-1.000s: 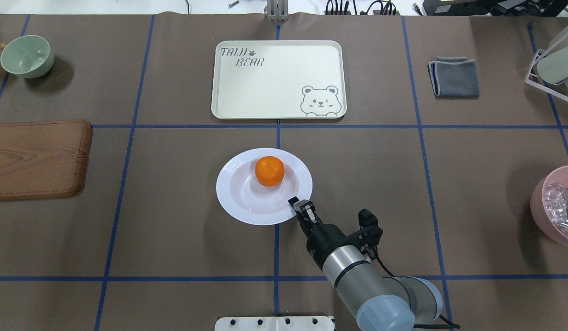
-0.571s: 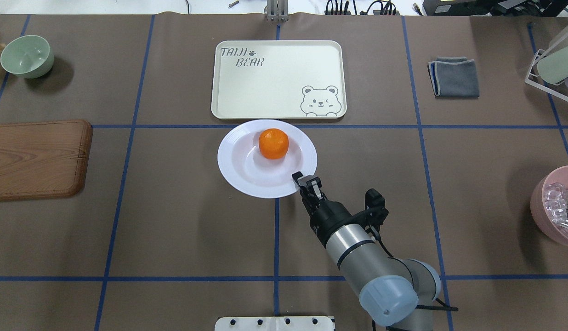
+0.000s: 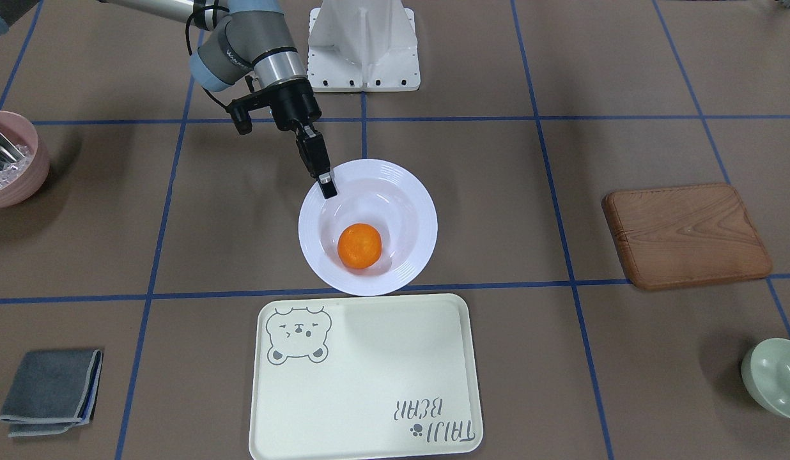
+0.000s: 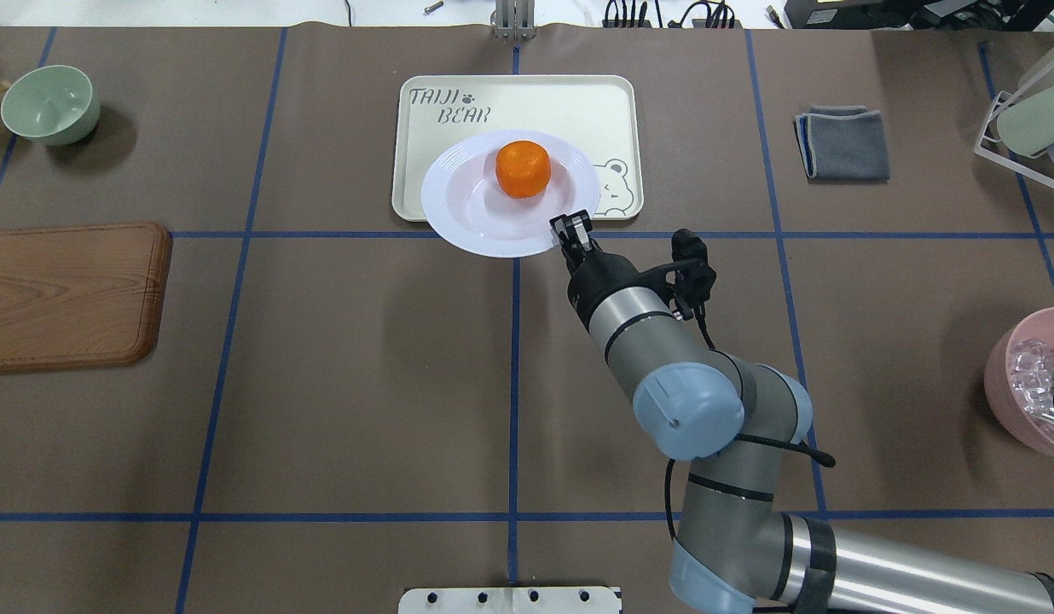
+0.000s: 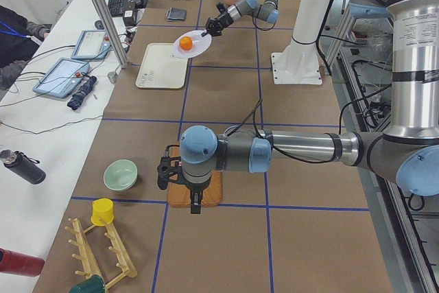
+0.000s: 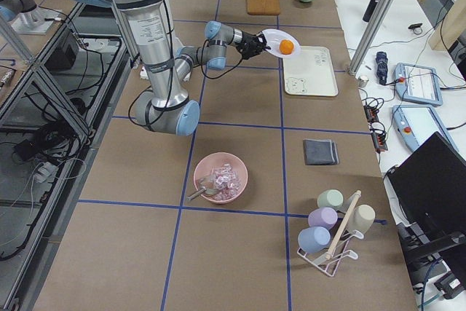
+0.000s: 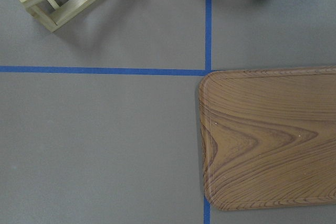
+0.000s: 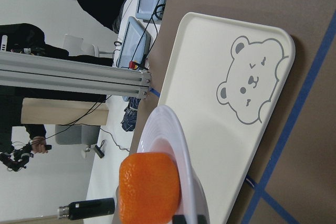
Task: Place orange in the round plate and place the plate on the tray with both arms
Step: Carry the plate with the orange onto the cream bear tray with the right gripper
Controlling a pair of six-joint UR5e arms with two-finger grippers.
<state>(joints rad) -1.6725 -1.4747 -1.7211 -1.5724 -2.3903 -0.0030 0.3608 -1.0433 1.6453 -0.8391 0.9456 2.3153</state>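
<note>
One step down: front view, orange [image 3: 360,245] sits in the round plate [image 3: 404,204], right tool [image 3: 328,188] pinching its rim. Overhead, plate hangs over the lower edge of the tray [image 4: 527,102], not set down yet, up from the middle of the worktop [image 4: 322,384] a second ago. Left view: left tool [image 5: 195,205] hovers far off, can't tell if it's spread.

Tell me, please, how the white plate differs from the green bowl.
Colour: the plate is white, the bowl pale green.
Contents: the plate carries the orange; the bowl is empty.
Support: the right hand grips the plate by its rim and holds it up, while the bowl rests on the table, untouched.
Shape: the plate is wider and shallower than the bowl.
Both are round dishes.
</note>
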